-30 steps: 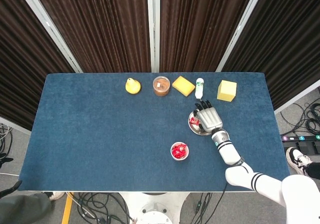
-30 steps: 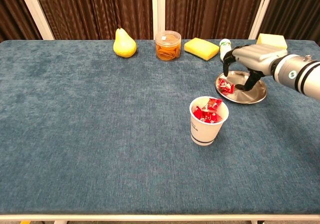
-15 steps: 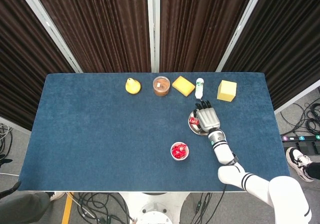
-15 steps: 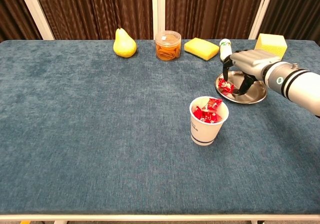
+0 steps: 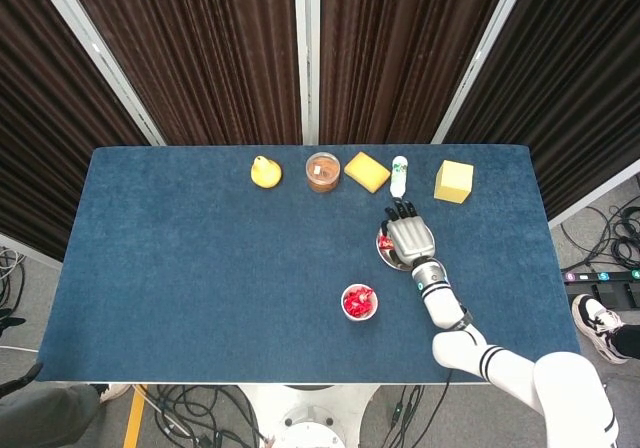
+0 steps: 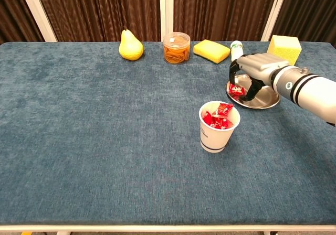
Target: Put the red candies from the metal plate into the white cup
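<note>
head view: high overhead, looking straight down, whole table [image 5: 200, 268] seen from afar | chest view: low at near edge, facing far curtains, closer | shared: tabletop, far row of objects

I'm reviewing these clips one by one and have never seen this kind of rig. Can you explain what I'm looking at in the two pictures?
It is a two-armed robot with human-like hands at a blue table. One picture looks down from its head, the other looks forward from its chest. Only the right hand shows in full, its fingers curled down over a red candy on the metal plate; whether it grips the candy yet is unclear. The white cup in front already holds red candies. Along the far edge stand a pear, a clear jar, a yellow sponge, a small white bottle and a yellow block.
</note>
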`<state>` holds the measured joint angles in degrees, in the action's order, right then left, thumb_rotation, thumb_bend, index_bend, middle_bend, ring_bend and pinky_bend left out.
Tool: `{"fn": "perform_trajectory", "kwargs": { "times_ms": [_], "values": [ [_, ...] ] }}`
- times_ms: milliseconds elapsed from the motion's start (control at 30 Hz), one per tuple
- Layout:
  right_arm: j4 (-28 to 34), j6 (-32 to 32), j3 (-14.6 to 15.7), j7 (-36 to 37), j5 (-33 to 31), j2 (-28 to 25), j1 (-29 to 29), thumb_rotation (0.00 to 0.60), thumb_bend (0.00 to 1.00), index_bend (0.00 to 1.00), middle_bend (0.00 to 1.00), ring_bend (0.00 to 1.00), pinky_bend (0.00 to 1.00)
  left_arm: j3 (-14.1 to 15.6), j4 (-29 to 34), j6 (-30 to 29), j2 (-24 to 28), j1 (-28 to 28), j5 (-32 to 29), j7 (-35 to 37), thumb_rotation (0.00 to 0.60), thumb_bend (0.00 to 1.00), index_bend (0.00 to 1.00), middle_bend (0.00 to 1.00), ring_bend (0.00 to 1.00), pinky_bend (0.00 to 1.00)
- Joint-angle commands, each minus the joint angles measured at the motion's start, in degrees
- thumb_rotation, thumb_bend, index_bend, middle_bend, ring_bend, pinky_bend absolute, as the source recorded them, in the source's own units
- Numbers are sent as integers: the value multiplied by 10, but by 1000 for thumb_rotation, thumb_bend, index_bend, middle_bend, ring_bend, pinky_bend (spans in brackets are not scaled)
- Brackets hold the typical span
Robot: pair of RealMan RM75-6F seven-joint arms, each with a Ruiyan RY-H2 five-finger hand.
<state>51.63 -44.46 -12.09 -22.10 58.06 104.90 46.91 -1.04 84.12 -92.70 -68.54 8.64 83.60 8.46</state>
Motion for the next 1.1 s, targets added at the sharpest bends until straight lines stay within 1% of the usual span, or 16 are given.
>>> {"fn": "perform_trajectory", "kwargs": {
  "times_ms": [33,233,333,400,467,600,733,800,933,1000,1100],
  "values": [
    [-6,1,-1,-2,-1,5,1,600,286,470,140,0,0,0,-1,-1,0,1,0,1,600,124,366,310,266,265],
    [-13,-2,-2,3,7,8,0,600,371,542,167,0,0,0,0,-1,0,2,-1,2,600,123,366,310,266,265],
    [-9,-6,-1,6,12,2,-3,600,397,561,173,0,0,0,-1,-2,0,2,0,3,600,123,366,310,266,265],
    [8,-18,-1,17,21,-8,-9,600,397,562,172,0,0,0,-1,-3,0,2,1,3,600,123,366,310,266,265],
    [37,-33,1,33,40,-27,-16,600,396,562,170,0,0,0,-1,-4,1,2,2,3,600,124,366,310,266,265],
    [141,-80,20,73,110,-98,-38,600,395,564,172,0,0,0,2,-4,3,2,3,1,600,123,366,310,266,265],
    [260,-128,48,112,196,-179,-58,600,394,568,176,0,0,-1,8,-6,5,0,6,-6,600,123,366,310,266,265],
    [304,-145,65,124,238,-208,-65,600,394,568,176,0,0,-1,12,-6,7,0,7,-10,600,123,366,310,266,265],
    [353,-161,99,141,299,-235,-72,600,393,564,174,0,0,-1,20,-8,10,-1,9,-16,600,123,366,310,266,265],
    [360,-166,114,144,326,-239,-74,600,393,554,168,0,0,0,23,-10,11,0,10,-18,600,123,366,310,266,265],
    [364,-172,127,145,349,-240,-77,600,390,544,161,0,0,1,26,-12,13,2,10,-19,600,123,366,310,266,265]
  ]
}}
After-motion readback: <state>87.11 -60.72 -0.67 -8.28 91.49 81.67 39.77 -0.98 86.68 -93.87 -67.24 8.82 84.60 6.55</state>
